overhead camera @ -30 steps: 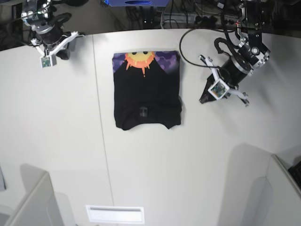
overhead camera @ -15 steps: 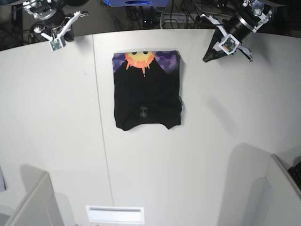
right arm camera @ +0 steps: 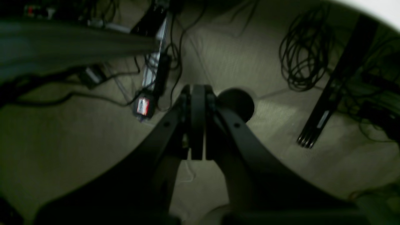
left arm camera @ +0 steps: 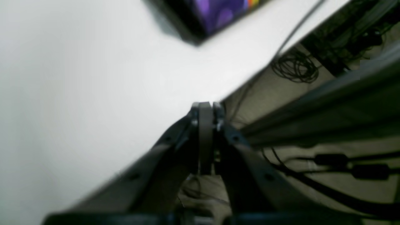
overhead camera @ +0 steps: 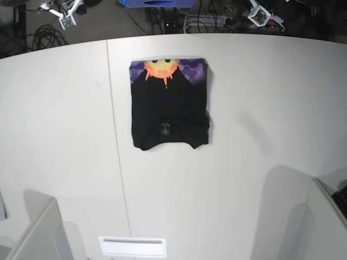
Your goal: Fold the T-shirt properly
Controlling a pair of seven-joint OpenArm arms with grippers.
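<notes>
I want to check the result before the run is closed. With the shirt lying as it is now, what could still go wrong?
1. The T-shirt is folded into a compact rectangle, but its lower edge looks uneven and the sun print shows only in a strip at the far end, so the fold may count as untidy.
2. The left gripper and right gripper have shut jaws and sit beyond the table edge, above loose cables; a low return could snag them.

One folded black T-shirt (overhead camera: 169, 105) lies on one white desk (overhead camera: 244, 135). Two grippers show at the frame's top edge: one upper left (overhead camera: 66, 7), one upper right (overhead camera: 259, 13).
</notes>
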